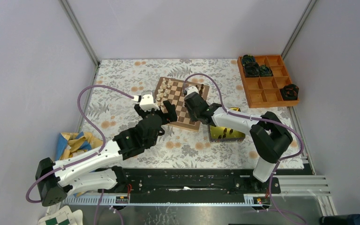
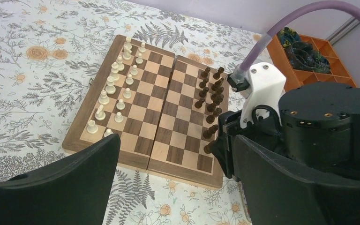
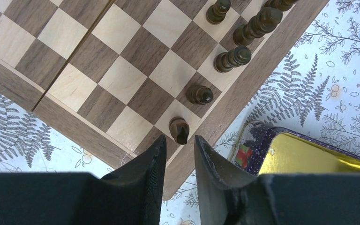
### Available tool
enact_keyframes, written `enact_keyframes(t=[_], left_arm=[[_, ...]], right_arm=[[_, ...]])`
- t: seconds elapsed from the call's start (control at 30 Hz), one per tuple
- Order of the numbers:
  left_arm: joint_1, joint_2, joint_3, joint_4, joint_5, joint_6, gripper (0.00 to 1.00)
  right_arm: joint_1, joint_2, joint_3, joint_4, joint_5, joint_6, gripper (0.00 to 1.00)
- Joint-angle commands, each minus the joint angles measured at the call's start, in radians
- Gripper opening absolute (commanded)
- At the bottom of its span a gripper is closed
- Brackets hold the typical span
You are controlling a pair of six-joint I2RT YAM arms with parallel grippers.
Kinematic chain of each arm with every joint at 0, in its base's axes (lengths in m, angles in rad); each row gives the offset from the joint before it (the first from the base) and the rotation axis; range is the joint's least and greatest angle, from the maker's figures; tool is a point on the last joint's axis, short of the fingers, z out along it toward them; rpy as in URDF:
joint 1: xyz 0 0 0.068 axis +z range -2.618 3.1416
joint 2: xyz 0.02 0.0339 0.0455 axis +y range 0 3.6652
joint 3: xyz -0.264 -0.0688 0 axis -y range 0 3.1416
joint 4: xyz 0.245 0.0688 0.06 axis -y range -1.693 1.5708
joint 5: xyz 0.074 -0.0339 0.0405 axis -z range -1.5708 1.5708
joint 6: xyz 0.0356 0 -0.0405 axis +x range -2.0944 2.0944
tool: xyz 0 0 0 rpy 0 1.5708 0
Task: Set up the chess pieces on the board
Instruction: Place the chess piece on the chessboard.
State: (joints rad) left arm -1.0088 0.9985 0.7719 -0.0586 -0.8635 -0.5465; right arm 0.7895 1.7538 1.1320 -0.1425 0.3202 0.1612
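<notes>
**A:** How far along is the setup looking?

**B:** The pale cream turned wooden chessmen [image 2: 115, 89] are standing in two full-looking rows along the 9 o'clock side of the square wooden chessboard with brown and cream checks [image 2: 145, 140]. The dark brown turned wooden chessmen [image 2: 211, 101] are lining its 3 o'clock side, though the right arm is hiding some of them.

**A:** So what is remaining?

**B:** In the right wrist view the second dark row is showing bare squares toward the near end, so I'm judging that several dark pawns are missing. A finger is covering the corner square, so I cannot tell about that one.

**A:** What is the right gripper doing?

**B:** The right gripper [image 3: 179, 147] is hovering low over that end with its fingers parted narrowly. One dark knight-like piece [image 3: 179, 130] is standing upright at 12 o'clock of the gap. Board is showing on either side of it, so I'm reading it as not gripped. The shiny yellow square tin [image 3: 309, 159] is lying off the board at 4 o'clock.

**A:** And the left?

**B:** The left gripper [image 2: 176, 140] is hanging over the board's near edge, fingers spread wide, holding nothing.
</notes>
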Motion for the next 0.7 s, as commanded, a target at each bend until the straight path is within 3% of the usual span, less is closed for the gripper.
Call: enact_keyframes(t=[0.0,0.4,0.67], left_arm=[[-0.002,-0.011,0.017,0.004,-0.008,-0.007,0.99],[-0.001,-0.035,0.006,-0.012,0.010,-0.013,0.99],[-0.001,0.020,0.005,0.045,0.065,-0.018,0.99]], right_arm=[[-0.007,-0.090,0.010,-0.010,0.004,-0.006,0.35],[-0.006,-0.311,-0.145,0.027,0.004,0.032,0.42],[-0.007,-0.491,-0.279,0.039,0.273,0.090,0.53]])
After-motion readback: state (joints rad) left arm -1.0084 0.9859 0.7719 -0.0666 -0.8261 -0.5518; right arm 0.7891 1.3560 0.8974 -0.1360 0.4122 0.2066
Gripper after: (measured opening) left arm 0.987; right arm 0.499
